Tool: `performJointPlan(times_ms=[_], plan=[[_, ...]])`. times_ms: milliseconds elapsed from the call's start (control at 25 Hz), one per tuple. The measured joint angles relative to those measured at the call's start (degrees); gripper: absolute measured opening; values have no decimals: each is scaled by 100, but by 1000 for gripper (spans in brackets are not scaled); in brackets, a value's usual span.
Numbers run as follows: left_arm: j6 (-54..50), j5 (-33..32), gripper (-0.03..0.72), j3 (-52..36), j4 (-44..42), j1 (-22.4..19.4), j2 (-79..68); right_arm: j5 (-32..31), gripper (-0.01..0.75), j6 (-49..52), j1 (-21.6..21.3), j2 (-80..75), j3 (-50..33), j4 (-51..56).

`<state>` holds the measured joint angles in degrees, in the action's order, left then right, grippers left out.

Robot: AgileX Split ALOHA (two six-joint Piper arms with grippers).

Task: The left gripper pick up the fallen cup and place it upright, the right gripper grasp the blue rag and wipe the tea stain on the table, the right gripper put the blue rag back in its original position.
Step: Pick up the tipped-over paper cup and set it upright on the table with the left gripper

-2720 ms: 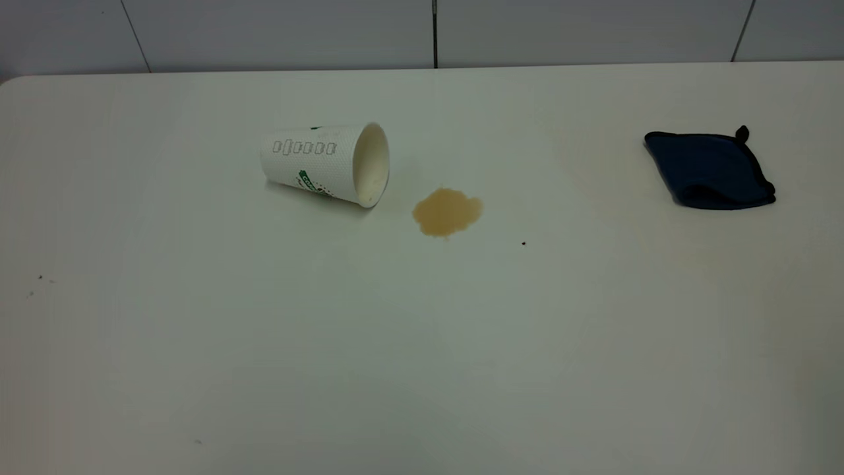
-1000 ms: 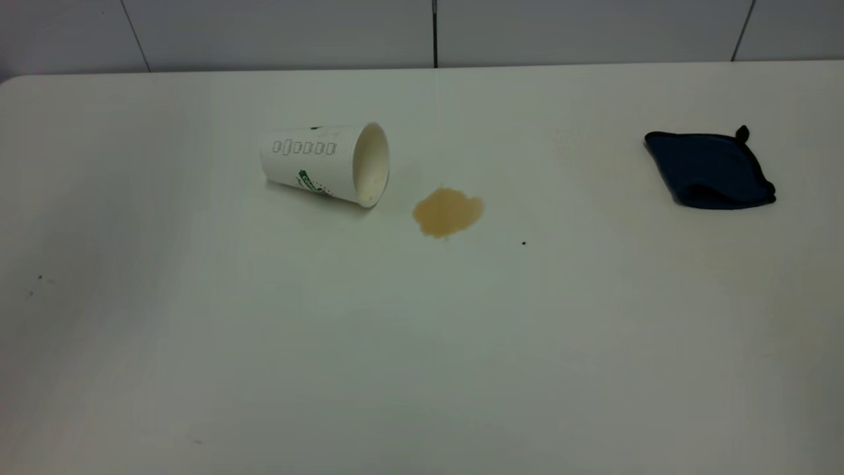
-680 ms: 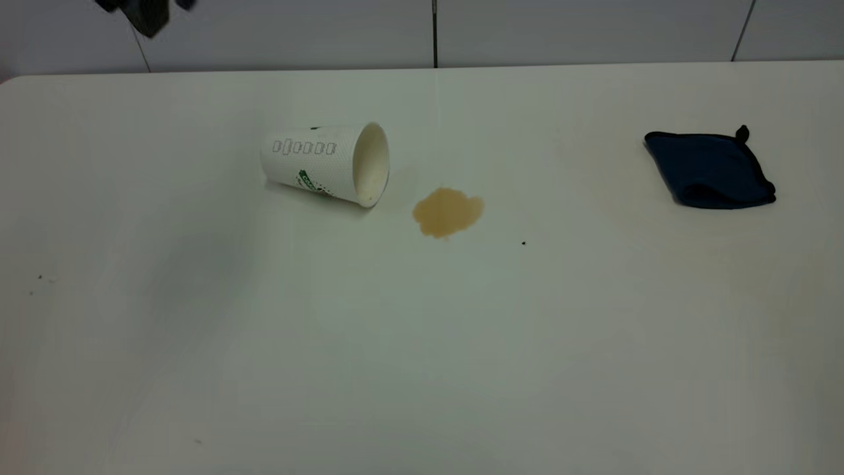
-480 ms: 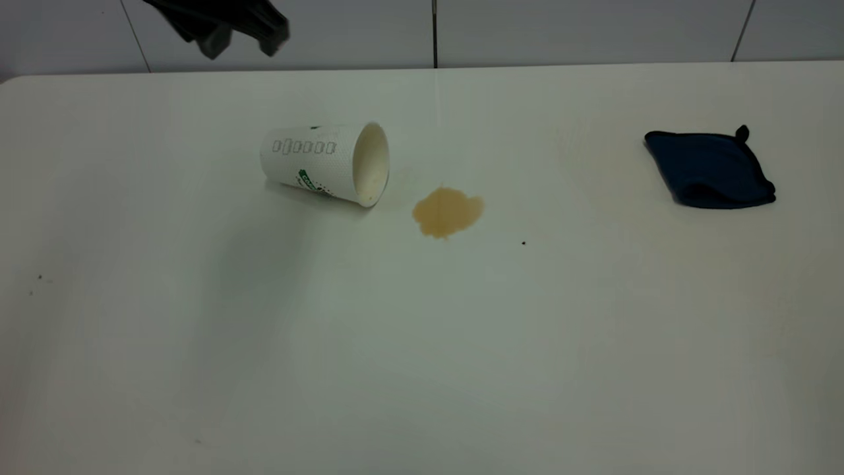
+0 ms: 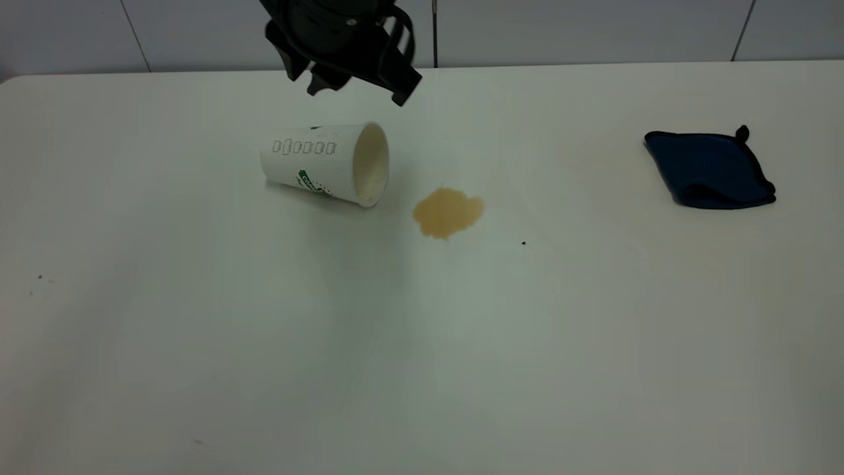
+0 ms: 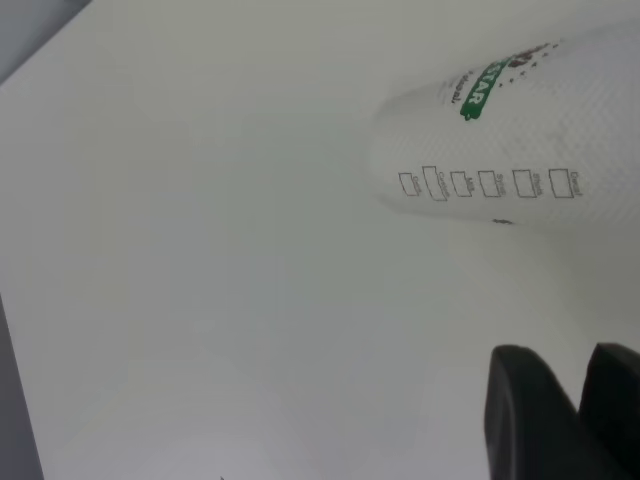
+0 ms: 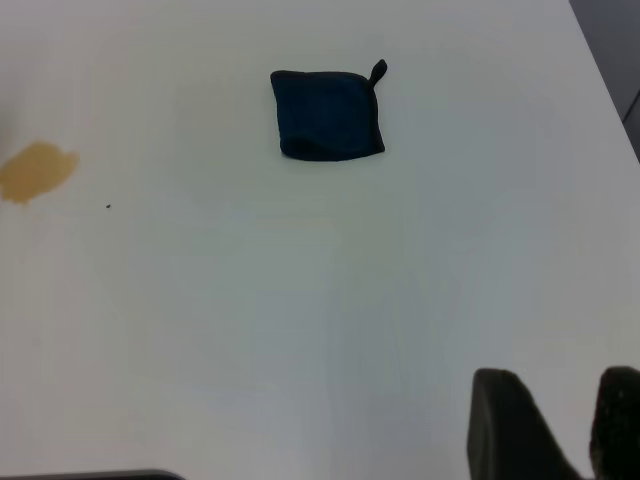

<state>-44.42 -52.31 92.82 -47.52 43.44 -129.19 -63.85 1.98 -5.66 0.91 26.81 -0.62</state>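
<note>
White worktop [image 5: 198, 330] carried everything you were dealing with. Your left gripper [image 5: 353, 82] hung above the far edge, just behind the cup [image 5: 323, 163], its fingers [image 5: 403, 92] nearly closed and holding nothing. That cup lay on its side, mouth facing the tea stain [image 5: 448, 212] just beside it. Well off to the right sat the blue rag [image 5: 709, 169]. Your right gripper [image 7: 555, 435] showed only in its wrist view, fingers slightly apart, gripping nothing.
</note>
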Motion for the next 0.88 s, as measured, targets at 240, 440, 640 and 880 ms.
performJointPlan(times_ms=[240, 440, 640, 880], plan=[[-1433, -708, 172, 634, -121, 188, -598, 0, 240, 0, 0, 0, 0, 0], [-1567, -529, 199, 676, -349, 188, -657, 0, 240, 0, 0, 0, 0, 0], [-1214, -538, 311, 774, -370, 131, -800, 0, 240, 0, 0, 0, 0, 0], [-875, -557, 577, 1135, -196, 82, -1203, 0, 240, 0, 0, 0, 0, 0]])
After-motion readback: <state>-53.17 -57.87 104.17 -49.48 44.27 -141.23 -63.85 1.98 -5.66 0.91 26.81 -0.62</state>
